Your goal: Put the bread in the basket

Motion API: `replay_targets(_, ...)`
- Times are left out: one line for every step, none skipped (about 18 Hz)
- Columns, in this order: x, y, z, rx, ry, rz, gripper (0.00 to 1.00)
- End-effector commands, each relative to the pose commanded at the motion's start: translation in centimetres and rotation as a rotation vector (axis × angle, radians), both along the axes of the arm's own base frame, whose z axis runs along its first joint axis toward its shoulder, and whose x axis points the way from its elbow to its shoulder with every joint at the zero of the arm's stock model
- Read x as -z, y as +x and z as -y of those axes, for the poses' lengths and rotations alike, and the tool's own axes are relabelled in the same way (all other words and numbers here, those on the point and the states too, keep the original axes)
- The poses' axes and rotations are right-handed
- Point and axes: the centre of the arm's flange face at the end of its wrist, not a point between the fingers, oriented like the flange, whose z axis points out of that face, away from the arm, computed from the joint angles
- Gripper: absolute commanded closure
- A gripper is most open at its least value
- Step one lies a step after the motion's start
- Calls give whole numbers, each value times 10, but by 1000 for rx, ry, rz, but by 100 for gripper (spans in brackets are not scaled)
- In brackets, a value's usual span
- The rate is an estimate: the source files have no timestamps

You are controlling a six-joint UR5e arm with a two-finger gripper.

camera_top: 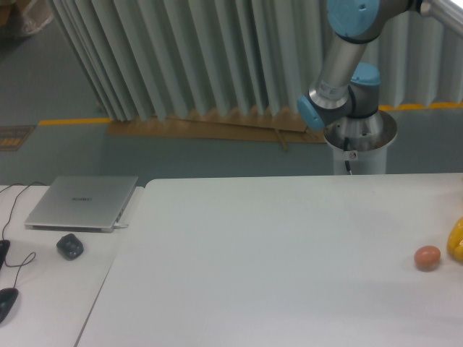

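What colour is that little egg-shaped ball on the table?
Pinkish-brown; the egg-shaped ball shows clearly in the fixed camera view, near the table's right edge.

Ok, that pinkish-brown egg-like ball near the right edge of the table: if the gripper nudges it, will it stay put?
Probably not. The egg-like ball looks round and smooth, so it is likely to roll on the flat white table. Pushed rightward, it may bump the yellow thing close beside it. Its smooth skin may also slip between two fingers; weight and fragility cannot be judged from here.

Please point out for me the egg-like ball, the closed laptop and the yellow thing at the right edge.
egg-like ball (427, 256), fixed camera view, middle of its pinkish-brown surface.
closed laptop (82, 202), fixed camera view, centre of its silver lid.
yellow thing (456, 241), fixed camera view, the visible part at the frame edge.
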Motion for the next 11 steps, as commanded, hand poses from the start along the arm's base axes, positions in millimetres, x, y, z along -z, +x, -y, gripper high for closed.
replay_targets(-3,6,-3,-13,0,14,0)
replay_targets(-4,11,-5,-31,-1,32,0)
replay_targets(-7,16,-6,-46,-5,51,0)
replay_targets(-7,23,-10,-54,-10,71,0)
replay_targets(-10,31,-16,-60,-14,86,0)
replay_targets(-17,40,-20,-69,-17,92,0)
replay_targets(-21,44,-21,-81,-18,97,0)
replay_targets(-26,52,-26,-86,-17,101,0)
replay_targets(-29,58,-29,-98,-18,109,0)
replay_targets(-29,61,-31,-115,-19,118,0)
replay_targets(-33,65,-31,-128,-20,125,0)
